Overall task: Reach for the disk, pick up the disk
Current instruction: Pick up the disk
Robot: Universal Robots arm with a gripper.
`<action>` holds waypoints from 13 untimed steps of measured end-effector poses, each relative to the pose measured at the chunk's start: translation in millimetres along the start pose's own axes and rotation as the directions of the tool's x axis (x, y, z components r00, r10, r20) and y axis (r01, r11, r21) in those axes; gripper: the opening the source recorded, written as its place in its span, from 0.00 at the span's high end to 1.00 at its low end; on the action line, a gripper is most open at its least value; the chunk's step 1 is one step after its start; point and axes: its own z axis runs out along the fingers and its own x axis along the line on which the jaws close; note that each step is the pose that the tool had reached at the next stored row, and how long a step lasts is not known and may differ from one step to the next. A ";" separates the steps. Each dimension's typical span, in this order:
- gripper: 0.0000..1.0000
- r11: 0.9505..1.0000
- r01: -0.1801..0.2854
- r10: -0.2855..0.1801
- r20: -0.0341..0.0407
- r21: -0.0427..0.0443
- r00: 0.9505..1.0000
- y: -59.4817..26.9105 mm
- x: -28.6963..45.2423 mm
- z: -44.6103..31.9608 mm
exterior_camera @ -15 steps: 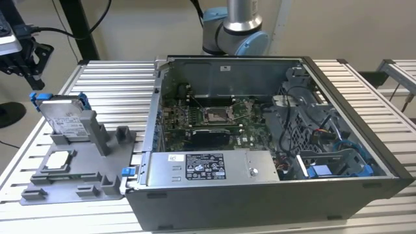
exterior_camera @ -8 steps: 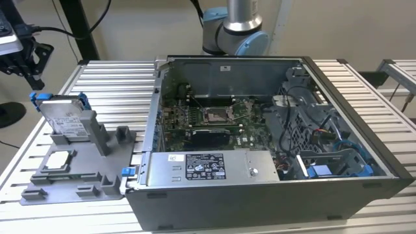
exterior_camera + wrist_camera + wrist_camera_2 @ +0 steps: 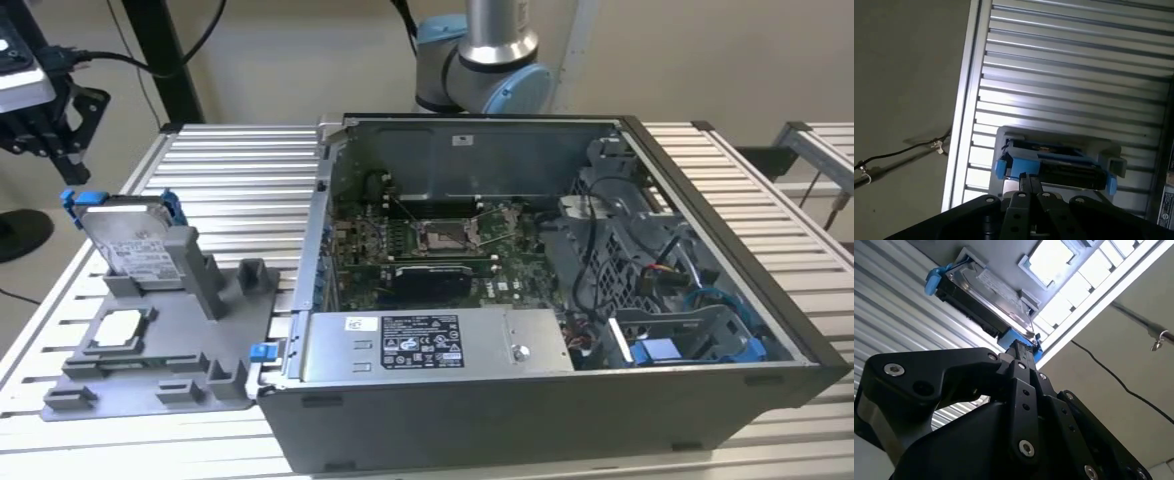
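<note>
The gripper [image 3: 1028,176] hangs above the disk [image 3: 130,238] and clear of it, its fingers [image 3: 1023,184] together and holding nothing. The disk stands on edge in a grey holder [image 3: 200,285], straight below the fingertips with open air between. Past the disk, a chip [image 3: 120,328] lies flat in the same holder. The open case [image 3: 561,400] stands just beside the holder, well off to the gripper's side. The exterior view shows the arm [image 3: 481,50] rising behind the case. Both wrist views show the disk's blue frame ends, and the first wrist view shows a cable [image 3: 899,152] on the grey floor [image 3: 904,60] beside the table [image 3: 227,170], which is slatted metal.
</note>
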 end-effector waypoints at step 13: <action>1.00 0.980 0.201 -0.201 -0.008 0.002 0.980 0.1 0.7 -0.2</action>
